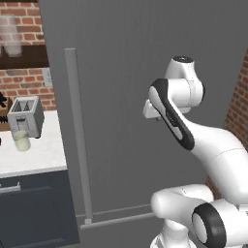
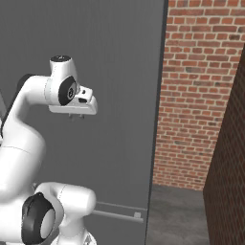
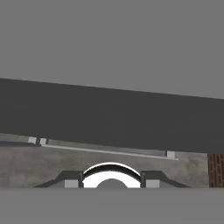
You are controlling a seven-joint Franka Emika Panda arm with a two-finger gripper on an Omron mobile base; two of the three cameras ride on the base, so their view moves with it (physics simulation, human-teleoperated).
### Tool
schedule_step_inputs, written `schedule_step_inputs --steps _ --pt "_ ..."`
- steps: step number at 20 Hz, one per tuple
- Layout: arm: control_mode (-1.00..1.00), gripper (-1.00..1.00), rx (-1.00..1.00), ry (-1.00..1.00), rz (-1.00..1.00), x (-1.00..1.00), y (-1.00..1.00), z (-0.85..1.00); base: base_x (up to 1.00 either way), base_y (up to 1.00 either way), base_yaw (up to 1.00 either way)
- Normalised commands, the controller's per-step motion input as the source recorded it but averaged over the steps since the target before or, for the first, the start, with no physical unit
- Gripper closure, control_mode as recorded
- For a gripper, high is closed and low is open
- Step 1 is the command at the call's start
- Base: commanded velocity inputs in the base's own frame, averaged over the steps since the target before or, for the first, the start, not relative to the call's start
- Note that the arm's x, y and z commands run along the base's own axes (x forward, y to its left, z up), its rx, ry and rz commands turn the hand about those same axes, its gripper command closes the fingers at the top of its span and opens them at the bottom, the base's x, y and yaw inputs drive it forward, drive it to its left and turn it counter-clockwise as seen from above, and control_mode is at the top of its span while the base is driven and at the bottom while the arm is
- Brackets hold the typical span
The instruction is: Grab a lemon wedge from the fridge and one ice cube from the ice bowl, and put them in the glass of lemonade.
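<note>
The tall dark-grey fridge (image 1: 140, 58) stands shut, its long vertical bar handle (image 1: 77, 135) at the door's left edge. My gripper (image 2: 74, 116) hangs in front of the door, pointing down, well right of the handle and apart from it. In the hand view the gripper (image 3: 111, 181) is open with nothing between its fingertips (image 3: 72, 182), looking down the fridge front (image 3: 109, 43). The glass of lemonade (image 1: 21, 140) stands on the white counter (image 1: 43, 155) left of the fridge. The lemon wedge is hidden behind the door. The ice cube and ice bowl are out of view.
A grey toaster (image 1: 26, 115) stands just behind the glass. Tall frosted glasses (image 1: 10, 36) sit on a high shelf. A horizontal bar handle (image 2: 117, 214) crosses the fridge low down. A brick wall (image 2: 201, 95) and floor gap lie right of the fridge.
</note>
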Motion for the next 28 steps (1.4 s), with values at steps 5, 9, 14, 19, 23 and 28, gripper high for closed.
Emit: schedule_step_inputs --steps 5,9,14,19,23,28 --pt "-1.0 -1.0 0.0 0.0 0.0 -0.34 -0.02 0.0 0.0 0.0 0.0" --pt "-1.0 -1.0 0.0 0.0 0.0 -0.54 -0.03 0.0 0.0 0.0 0.0" --pt "-1.0 -1.0 0.0 0.0 0.0 -0.4 0.0 -0.02 0.0 0.0 0.0" --pt "-1.0 -1.0 0.0 0.0 0.0 -0.53 0.0 -0.18 0.0 0.0 0.0" --pt "-1.0 -1.0 0.0 0.0 0.0 -0.51 0.0 -0.13 0.0 0.0 0.0" --pt "-1.0 -1.0 0.0 0.0 0.0 -0.4 0.0 -0.13 0.0 0.0 0.0"
